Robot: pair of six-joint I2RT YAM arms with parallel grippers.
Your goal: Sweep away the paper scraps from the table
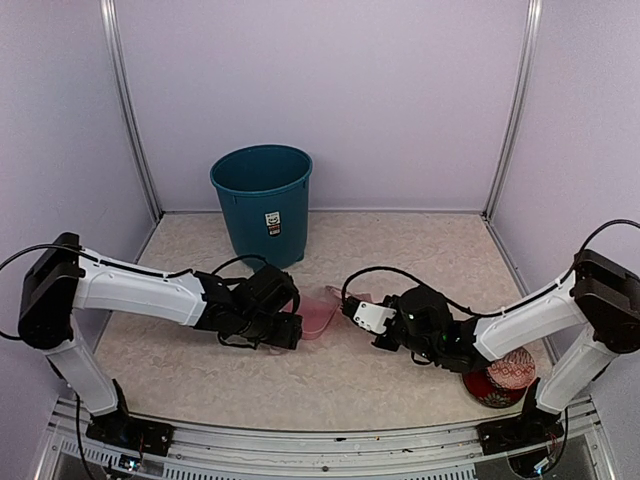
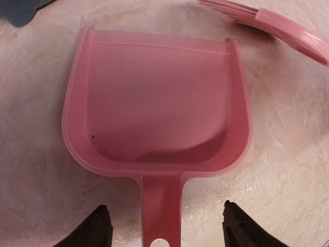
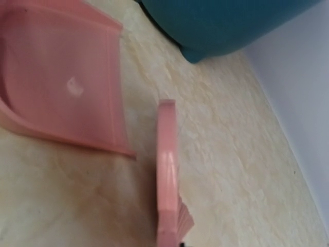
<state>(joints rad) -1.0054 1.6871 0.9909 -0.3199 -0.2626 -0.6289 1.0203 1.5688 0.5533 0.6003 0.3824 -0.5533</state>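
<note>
No paper scraps show in any view. A pale pink dustpan (image 1: 318,310) (image 2: 159,108) (image 3: 61,77) lies flat on the beige table (image 1: 400,250), holding only a few dark specks. My left gripper (image 1: 288,330) (image 2: 167,226) is open, one finger on each side of the dustpan handle, apart from it. My right gripper (image 1: 368,316) is shut on the pink brush (image 1: 345,297) (image 3: 167,170), which hangs just right of the dustpan. Its fingers are almost wholly hidden in the right wrist view. The brush (image 2: 277,25) also lies past the pan's open edge.
A teal bin (image 1: 262,200) (image 3: 221,25) (image 2: 20,13) stands at the back, just beyond the dustpan. Red patterned dishes sit near the right arm's base. Lilac walls close the table on three sides.
</note>
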